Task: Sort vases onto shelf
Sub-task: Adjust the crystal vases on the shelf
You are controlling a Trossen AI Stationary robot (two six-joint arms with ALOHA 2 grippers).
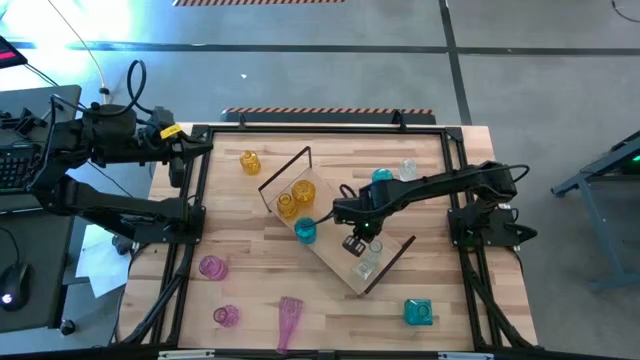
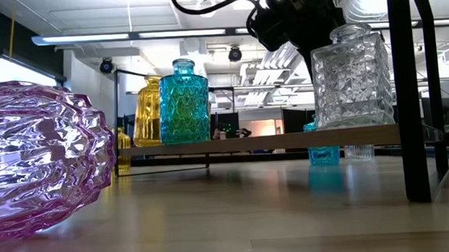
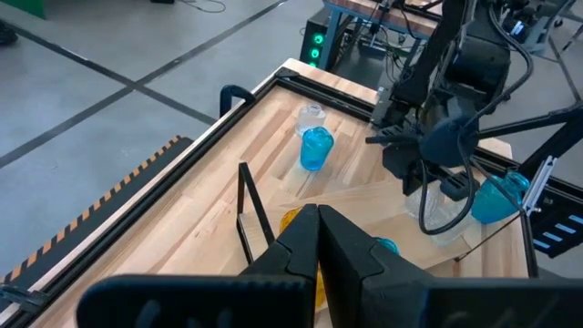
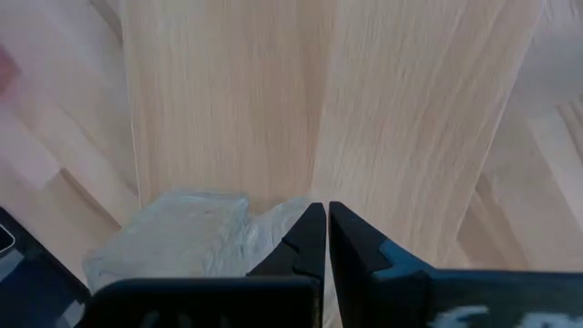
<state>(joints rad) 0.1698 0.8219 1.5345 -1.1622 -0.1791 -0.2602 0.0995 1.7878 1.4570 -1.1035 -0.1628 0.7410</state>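
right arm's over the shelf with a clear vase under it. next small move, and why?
Probably lift the right end effector straight up, then head for a vase off the shelf, such as the square teal vase. Its fingers are shut and hold nothing; the clear square vase stands upright on the board beside the teal bottle and amber vases. The left end effector waits shut at the table's left edge.

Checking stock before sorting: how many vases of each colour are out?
Amber vases: 3
Teal vases: 3
Pink vases: 3
Clear vases: 3
Total: 12
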